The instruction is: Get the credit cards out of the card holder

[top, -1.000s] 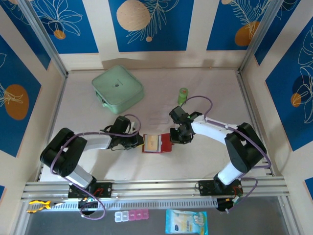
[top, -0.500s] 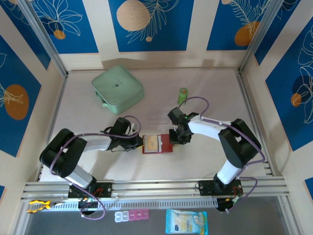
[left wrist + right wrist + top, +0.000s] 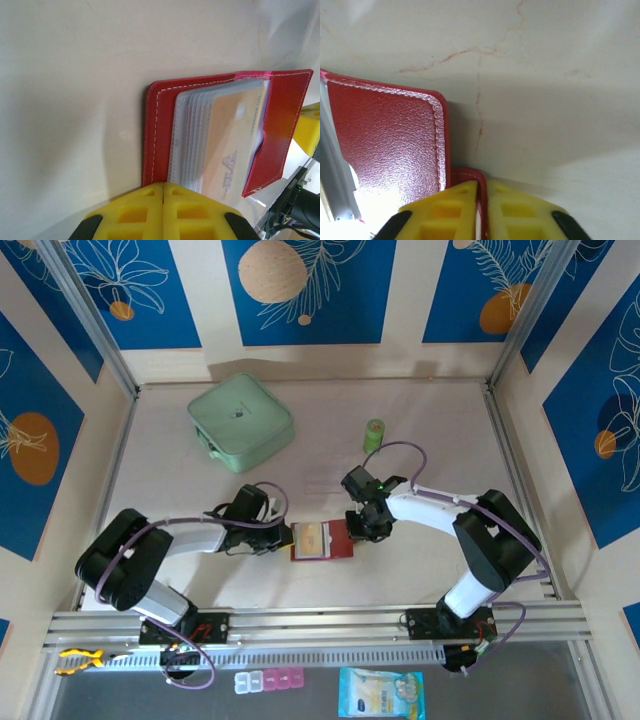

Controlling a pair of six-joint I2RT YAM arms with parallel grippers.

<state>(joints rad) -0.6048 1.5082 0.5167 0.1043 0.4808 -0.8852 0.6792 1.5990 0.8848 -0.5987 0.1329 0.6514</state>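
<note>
The card holder [image 3: 322,540] lies open on the surface [image 3: 420,420], a tan credit card [image 3: 232,145] showing inside. The left fingers [image 3: 135,210] sit closed at one edge. The right fingers [image 3: 520,210] pinch its strap tab [image 3: 467,175] at the opposite edge.

Holder [image 3: 322,539] dark red w/ pale stitching, clear greyish sleeves [image 3: 187,135], top card [image 3: 230,145] tan-orange w/ dark lettering. L hand [image 3: 163,187] & R hand [image 3: 481,186] yellow; arms [image 3: 430,508] black/white, cables [image 3: 400,447] purple. Table [image 3: 430,410] cream w/ faint reddish veins; case [image 3: 240,422] mint green, walls [image 3: 300,290] blue w/ white leaf outlines, orange/tan discs.
</note>
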